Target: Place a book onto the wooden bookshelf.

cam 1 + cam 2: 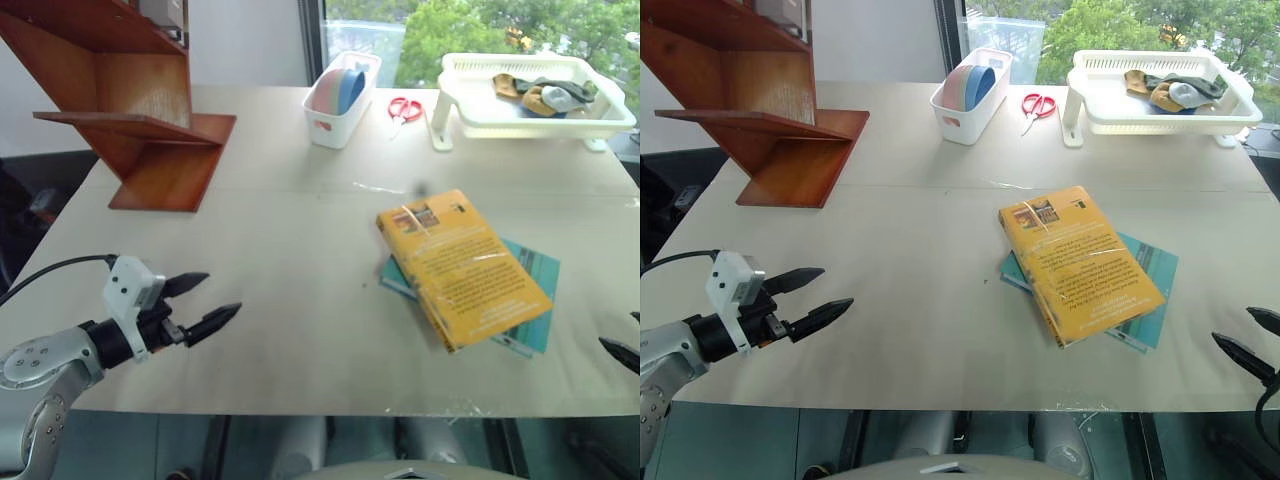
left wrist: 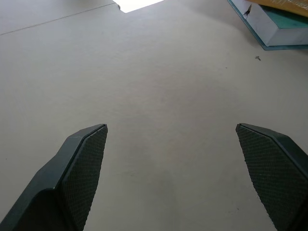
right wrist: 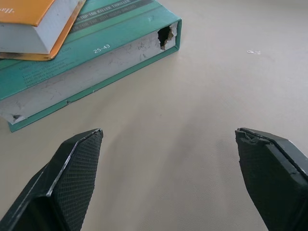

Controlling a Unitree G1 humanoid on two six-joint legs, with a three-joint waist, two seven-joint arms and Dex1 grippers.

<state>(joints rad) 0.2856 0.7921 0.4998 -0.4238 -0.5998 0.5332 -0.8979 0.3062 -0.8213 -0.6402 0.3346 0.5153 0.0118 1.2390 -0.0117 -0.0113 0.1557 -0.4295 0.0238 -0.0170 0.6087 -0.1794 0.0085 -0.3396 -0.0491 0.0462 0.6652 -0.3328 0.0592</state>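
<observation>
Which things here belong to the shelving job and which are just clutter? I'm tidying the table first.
Job: either book; wooden bookshelf; left gripper; right gripper, both open.

Clutter: scissors; white tray; white bin.

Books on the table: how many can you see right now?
2. The yellow-orange book lies on top of the teal book, stacked askew on the table's right half. The wooden bookshelf is cut off, so more may be hidden.

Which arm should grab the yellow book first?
Probably the right: the right gripper hangs open close beside the yellow book, while the left gripper is farther off across bare table.
</observation>
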